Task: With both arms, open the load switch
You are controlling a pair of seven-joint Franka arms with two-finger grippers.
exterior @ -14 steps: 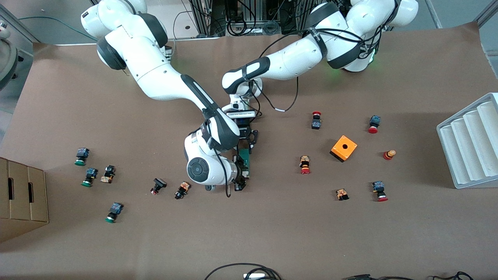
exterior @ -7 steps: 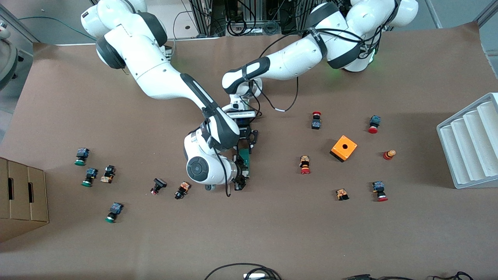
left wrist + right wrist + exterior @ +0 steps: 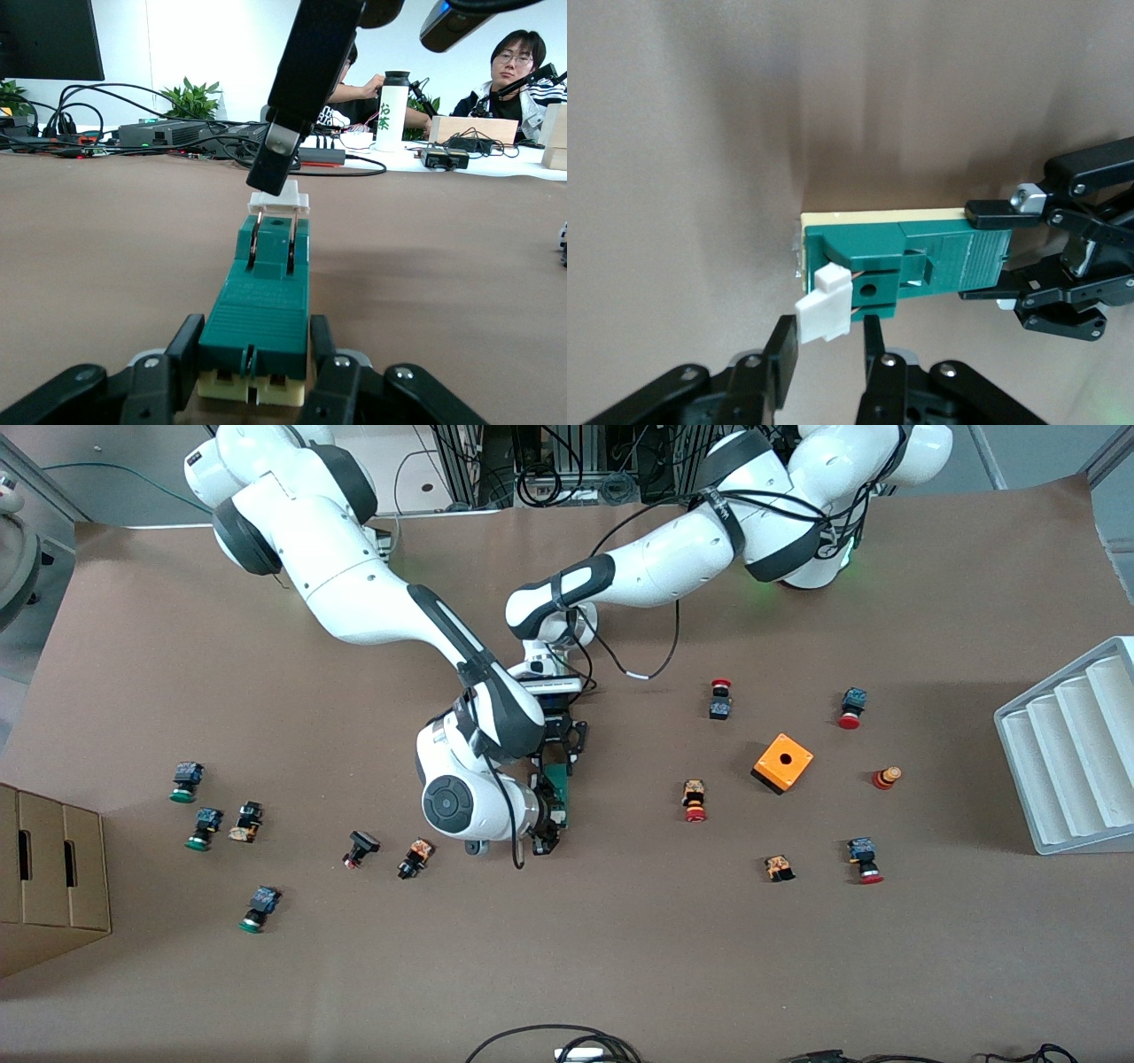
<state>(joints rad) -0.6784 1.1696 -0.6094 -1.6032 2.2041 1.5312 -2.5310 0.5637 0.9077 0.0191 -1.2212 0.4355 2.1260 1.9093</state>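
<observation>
Left gripper [image 3: 255,363] clamps load switch [image 3: 259,305] (green)

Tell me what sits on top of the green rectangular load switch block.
On the green load switch, a white handle piece stands up at one end, on copper blades. The right gripper straddles it; the left gripper clamps the other end. The switch's underside against the table is hidden.

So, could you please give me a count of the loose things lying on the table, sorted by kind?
Green-capped buttons: 3
Other small button parts: 9
Load switch: 1
Orange box: 1
White tray: 1
Cardboard box: 1
Total: 16
</observation>
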